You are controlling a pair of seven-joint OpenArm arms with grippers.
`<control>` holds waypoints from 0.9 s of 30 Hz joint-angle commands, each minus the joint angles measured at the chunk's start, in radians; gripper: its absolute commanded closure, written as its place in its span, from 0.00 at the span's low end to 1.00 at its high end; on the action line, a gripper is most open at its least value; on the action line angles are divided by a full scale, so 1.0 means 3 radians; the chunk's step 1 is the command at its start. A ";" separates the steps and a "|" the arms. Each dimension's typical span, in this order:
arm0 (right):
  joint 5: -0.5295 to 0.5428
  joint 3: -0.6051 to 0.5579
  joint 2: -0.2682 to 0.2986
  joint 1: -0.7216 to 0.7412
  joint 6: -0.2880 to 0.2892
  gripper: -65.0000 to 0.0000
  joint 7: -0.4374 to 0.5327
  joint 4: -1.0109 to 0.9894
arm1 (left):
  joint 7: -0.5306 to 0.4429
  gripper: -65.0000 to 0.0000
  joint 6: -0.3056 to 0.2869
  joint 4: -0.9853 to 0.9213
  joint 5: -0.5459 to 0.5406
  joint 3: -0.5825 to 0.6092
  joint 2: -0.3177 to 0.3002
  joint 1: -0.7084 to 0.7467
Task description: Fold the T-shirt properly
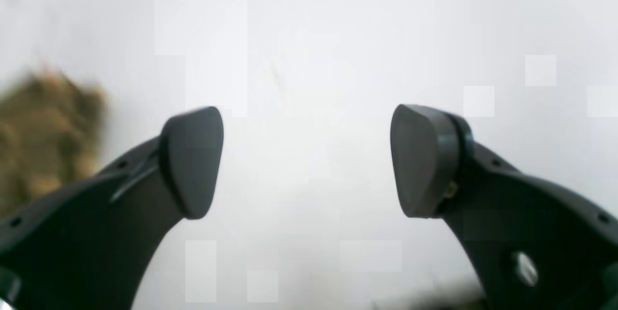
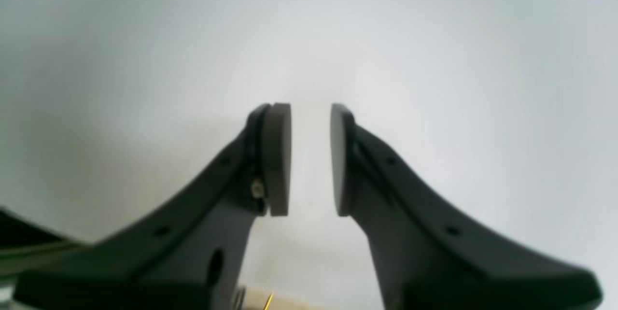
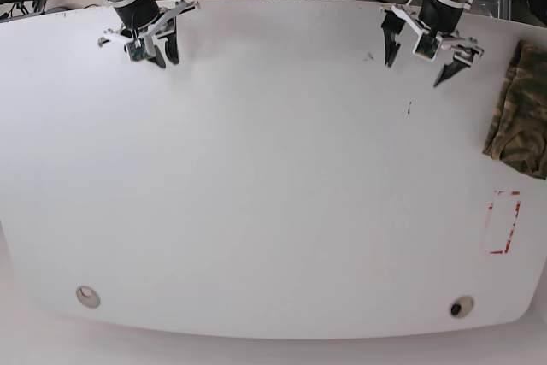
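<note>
t-shirt [image 3: 520, 113]: lying folded at the table [image 3: 273, 177] edge, just beside the left gripper [image 3: 416, 61], which is gaping empty; right gripper [image 3: 165, 55] well apart, hanging narrowly parted, gripping nothing.

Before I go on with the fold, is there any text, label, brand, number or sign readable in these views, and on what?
None: no readable text in any view.
T-shirt: camouflage print only, no label or lettering visible.
Table: a red rectangular outline near the edge by the T-shirt, a marking and not letters.
Left end effector and right end effector: plain dark pads, no brand or number visible.
</note>
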 commanded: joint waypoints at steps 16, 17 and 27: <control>0.0760 -0.0030 0.0034 -0.1509 -0.0001 0.80 0.0516 -0.0430 | -0.0148 0.22 0.0032 -0.0420 -0.0604 -0.0066 0.0111 0.1500; 0.0750 -0.0061 0.0034 -0.1504 -0.0001 0.80 0.0521 -0.0558 | -0.0148 0.22 0.0032 -0.0584 -0.0620 -0.0020 0.0111 0.1475; 0.0346 -0.0485 0.0244 -0.0978 -0.0001 0.80 0.0797 -0.1964 | -0.0158 0.22 0.0027 -0.2522 -0.0630 0.0343 0.0126 0.0299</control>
